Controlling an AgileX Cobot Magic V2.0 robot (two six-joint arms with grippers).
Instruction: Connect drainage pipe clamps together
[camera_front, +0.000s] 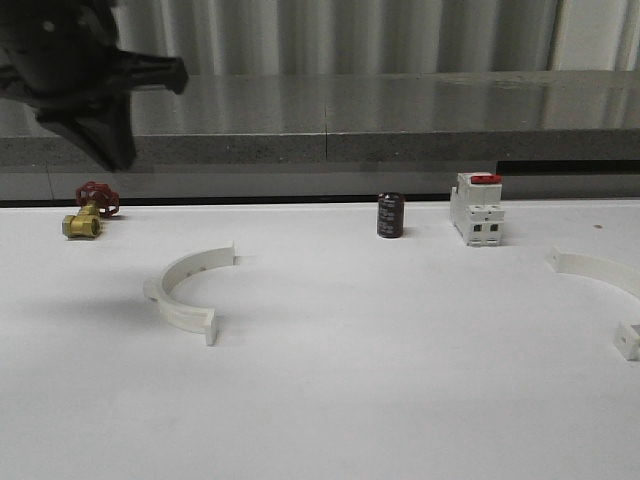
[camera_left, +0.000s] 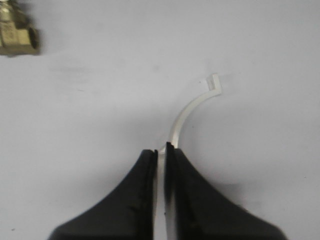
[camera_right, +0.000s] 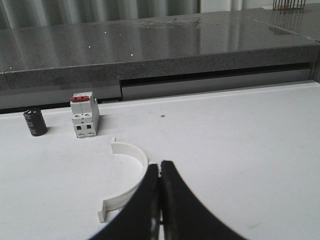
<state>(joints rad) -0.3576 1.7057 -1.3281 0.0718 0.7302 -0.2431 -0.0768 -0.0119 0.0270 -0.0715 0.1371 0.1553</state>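
One white half-ring drainage pipe clamp (camera_front: 185, 295) lies on the white table at the left, its end tabs pointing right. The second clamp (camera_front: 600, 270) lies at the right edge, partly cut off. My left arm (camera_front: 70, 70) hangs high over the table's back left. In the left wrist view the left gripper (camera_left: 161, 150) is shut with only a thin slit between its fingers, above the table, and the left clamp (camera_left: 190, 112) curves away beyond the tips. My right gripper (camera_right: 160, 164) is shut and holds nothing, with the right clamp (camera_right: 132, 170) on the table just beside it.
A brass valve with a red handle (camera_front: 88, 210) sits at the back left. A black cylinder (camera_front: 390, 215) and a white switch with a red top (camera_front: 476, 208) stand at the back middle. A grey ledge (camera_front: 400, 130) runs behind the table.
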